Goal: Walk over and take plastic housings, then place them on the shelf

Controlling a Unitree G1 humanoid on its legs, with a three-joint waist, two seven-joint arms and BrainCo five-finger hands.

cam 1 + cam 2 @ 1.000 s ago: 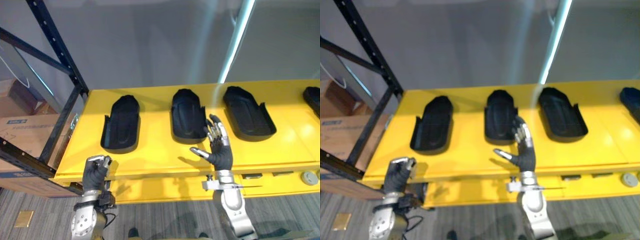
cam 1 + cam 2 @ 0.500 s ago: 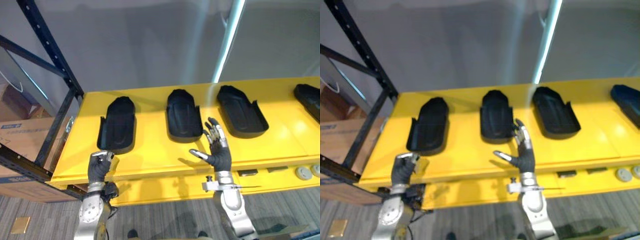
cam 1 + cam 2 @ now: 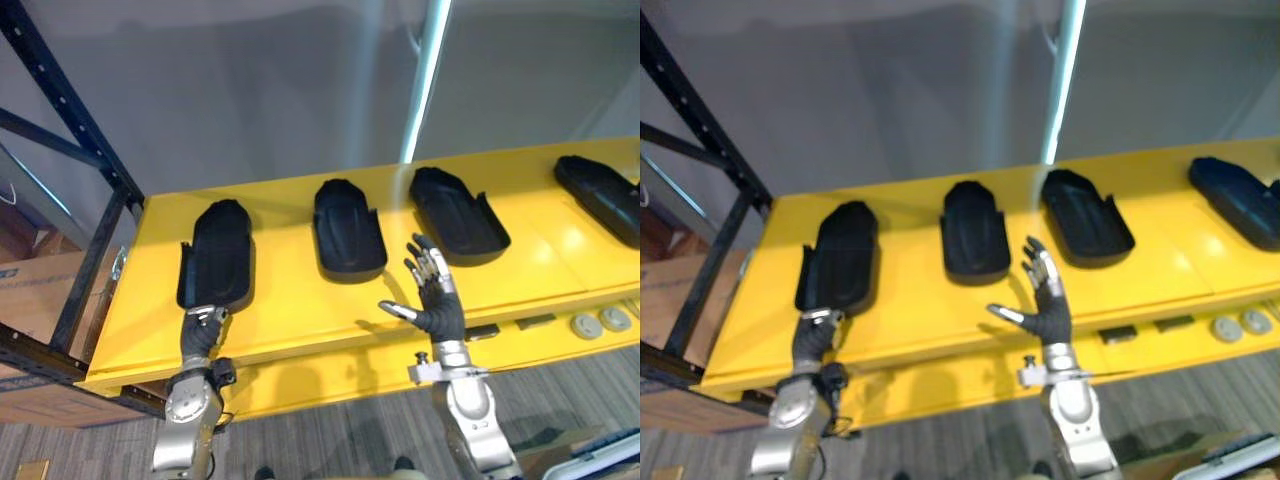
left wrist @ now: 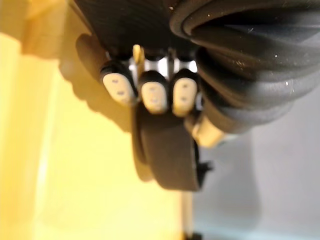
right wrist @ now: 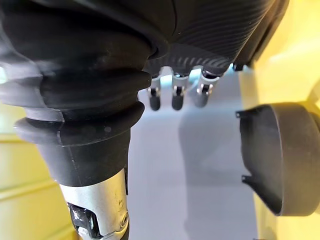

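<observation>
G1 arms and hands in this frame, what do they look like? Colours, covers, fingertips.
Both forearms are smooth silver-grey metal. The left hand and right hand have silver fingers, with pale tips on the left and dark ones on the right, and a separate thumb. A dark ribbed cover, bellows-like in the wrist views, wraps the back of each hand and the wrist. No markings are legible.

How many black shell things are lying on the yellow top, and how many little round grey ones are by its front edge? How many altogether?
Black plastic housings: 4
Round grey discs: 2
Total: 6
</observation>
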